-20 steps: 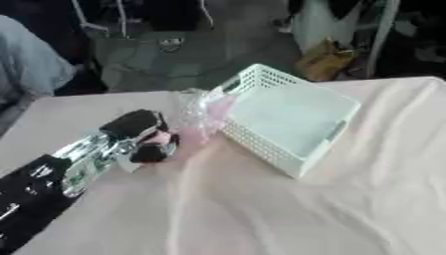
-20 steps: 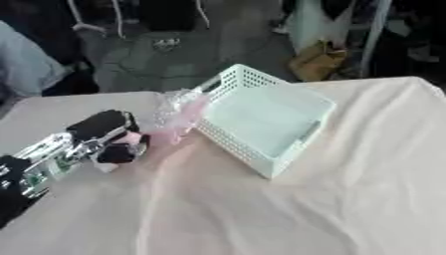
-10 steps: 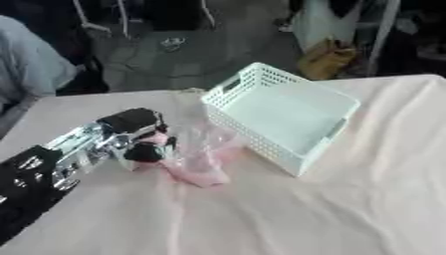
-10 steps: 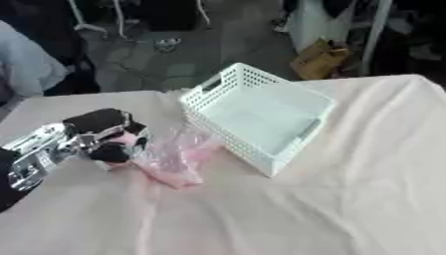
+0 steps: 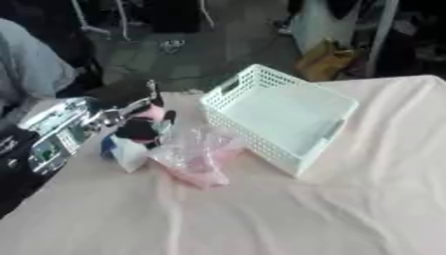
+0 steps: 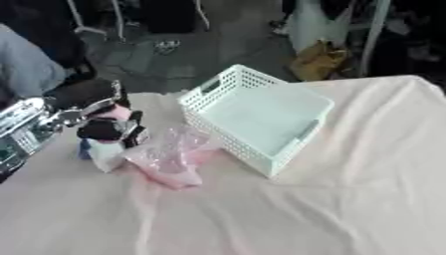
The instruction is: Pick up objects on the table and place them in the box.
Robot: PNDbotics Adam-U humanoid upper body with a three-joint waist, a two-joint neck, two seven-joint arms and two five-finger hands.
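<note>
**Left hand near bag beside the basket**

The left hand [image 5: 131, 117] comes in from nine o'clock, its fingers curled beside a clear plastic bag [image 5: 198, 158] with pink contents. The bag lies on the pale pink tablecloth [image 5: 287, 214], at about eight o'clock from the white basket [image 5: 280, 114] and just beside it. A small white and blue thing [image 5: 122, 150] sits under the hand.
</note>
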